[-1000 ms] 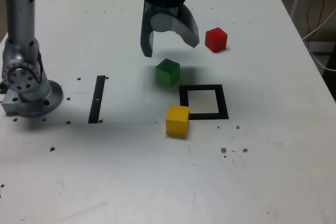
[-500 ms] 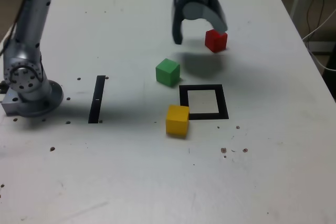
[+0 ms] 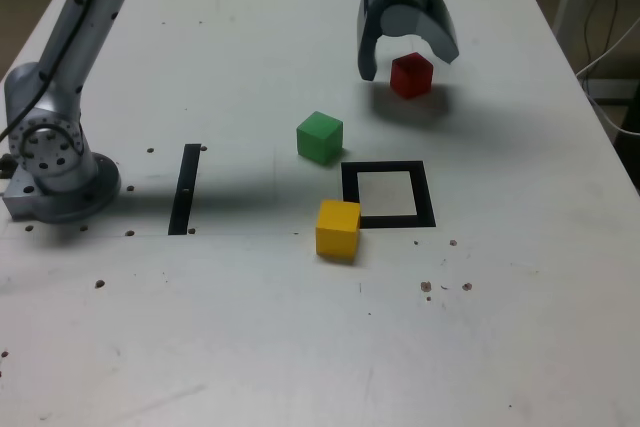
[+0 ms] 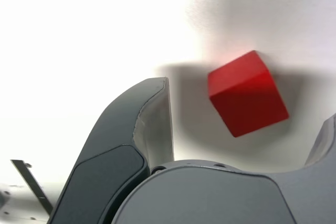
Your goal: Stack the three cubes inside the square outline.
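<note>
The red cube (image 3: 411,75) sits on the white table near its far right in the exterior view, and shows large in the wrist view (image 4: 247,99). My gripper (image 3: 408,62) hangs open just above it, jaws to either side, not touching it. The green cube (image 3: 319,137) lies nearer the middle, up and left of the square outline (image 3: 388,194). The yellow cube (image 3: 338,229) rests against the outline's lower left corner. The outline's pale centre holds nothing.
A straight black strip (image 3: 185,188) lies on the table (image 3: 300,347) at the exterior view's left, beside the arm's grey base (image 3: 55,162). Cables (image 3: 610,17) hang past the table's right edge. Small dark specks dot the surface.
The open gripper has travelled from above the green cube toward the exterior view's right and far side, ending over the red cube. No cube has moved.
</note>
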`<state>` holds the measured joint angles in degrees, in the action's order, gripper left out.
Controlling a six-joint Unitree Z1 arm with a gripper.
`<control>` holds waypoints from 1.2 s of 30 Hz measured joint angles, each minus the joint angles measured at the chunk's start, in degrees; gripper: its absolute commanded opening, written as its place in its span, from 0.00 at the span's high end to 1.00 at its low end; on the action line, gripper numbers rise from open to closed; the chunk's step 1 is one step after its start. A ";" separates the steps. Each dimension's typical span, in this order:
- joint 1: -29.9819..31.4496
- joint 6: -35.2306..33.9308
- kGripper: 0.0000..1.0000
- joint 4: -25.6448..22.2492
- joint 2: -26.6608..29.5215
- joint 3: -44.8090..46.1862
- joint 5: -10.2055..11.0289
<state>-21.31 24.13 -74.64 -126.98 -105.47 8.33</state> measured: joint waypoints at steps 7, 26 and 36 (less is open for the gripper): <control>-0.32 4.17 0.00 -1.31 0.45 0.66 0.76; -0.70 38.10 0.00 2.82 2.03 0.18 8.09; -0.61 39.24 0.01 3.65 1.20 0.09 8.88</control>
<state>-21.92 63.37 -70.99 -125.78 -105.38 17.21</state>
